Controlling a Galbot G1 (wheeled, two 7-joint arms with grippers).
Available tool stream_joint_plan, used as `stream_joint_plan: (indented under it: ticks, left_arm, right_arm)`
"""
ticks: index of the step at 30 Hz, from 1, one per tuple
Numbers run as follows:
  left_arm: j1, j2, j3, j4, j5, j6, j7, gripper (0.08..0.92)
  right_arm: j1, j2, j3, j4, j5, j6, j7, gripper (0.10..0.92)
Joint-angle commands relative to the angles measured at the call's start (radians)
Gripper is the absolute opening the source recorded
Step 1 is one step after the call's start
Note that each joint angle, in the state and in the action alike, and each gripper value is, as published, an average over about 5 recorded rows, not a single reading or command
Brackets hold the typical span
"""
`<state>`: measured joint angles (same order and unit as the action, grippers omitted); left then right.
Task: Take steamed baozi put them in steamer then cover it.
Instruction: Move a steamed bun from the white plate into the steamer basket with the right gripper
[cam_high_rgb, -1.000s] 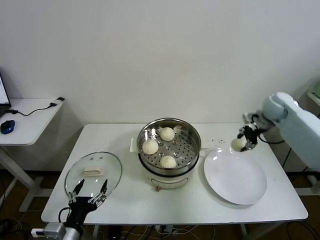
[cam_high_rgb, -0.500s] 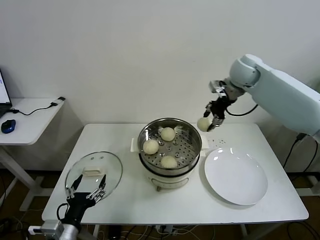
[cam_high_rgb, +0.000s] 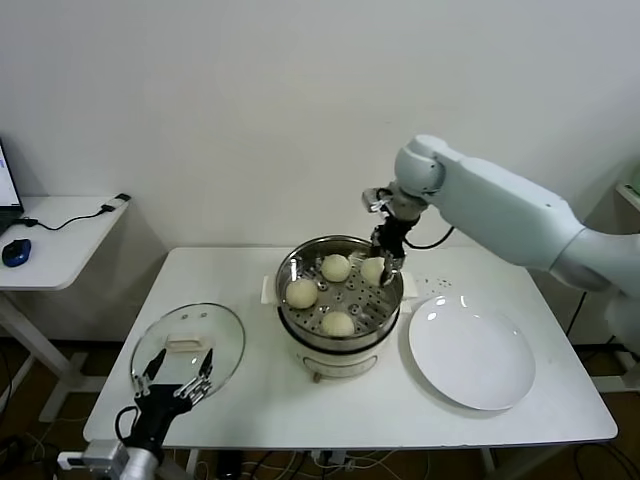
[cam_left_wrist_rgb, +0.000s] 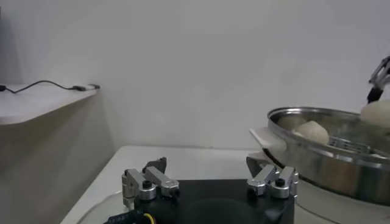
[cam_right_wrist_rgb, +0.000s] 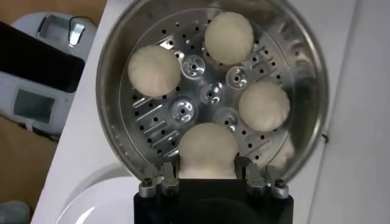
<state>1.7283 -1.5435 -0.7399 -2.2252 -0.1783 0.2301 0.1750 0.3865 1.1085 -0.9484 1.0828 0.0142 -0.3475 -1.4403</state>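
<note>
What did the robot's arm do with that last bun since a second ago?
The right gripper carried the fourth baozi from above the white plate, up and across toward the robot's left, into the steamer, and is still shut on it. The other three buns, the glass lid and the left gripper over it stayed put.

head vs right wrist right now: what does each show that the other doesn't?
Head view only: the glass cover lying on the table at the robot's left, the left gripper open with its fingers over it, and the white plate bare.

Right wrist view only: a straight-down look at the steamer floor, with its perforations and the fourth baozi between the right gripper's fingers.

Both: the steamer, three baozi already lying in it, and the right gripper shut on the fourth over the basket.
</note>
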Motion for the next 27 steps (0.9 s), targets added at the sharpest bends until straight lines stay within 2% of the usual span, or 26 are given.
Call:
stream_joint_plan:
  ticks: [1, 22, 25, 27]
  left_arm:
    - [-0.003, 0.001, -0.001, -0.002, -0.006, 0.001, 0.002, 0.823]
    - [0.006, -0.004, 0.003, -0.002, -0.005, -0.003, -0.001, 0.823]
    - [0.004, -0.006, 0.002, -0.002, -0.004, 0.011, 0.004, 0.823]
    - [0.002, -0.009, 0.001, -0.001, 0.001, 0.021, 0.007, 0.823]
  right_arm:
    - [-0.043, 0.071, -0.024, -0.048, -0.057, -0.003, 0.003, 0.594]
    - [-0.094, 0.045, 0.011, -0.047, -0.118, 0.001, 0.025, 0.599]
    - [-0.084, 0.02, 0.032, -0.026, -0.095, -0.005, 0.035, 0.649]
    - [-0.063, -0.014, 0.047, 0.007, -0.063, -0.013, 0.033, 0.709]
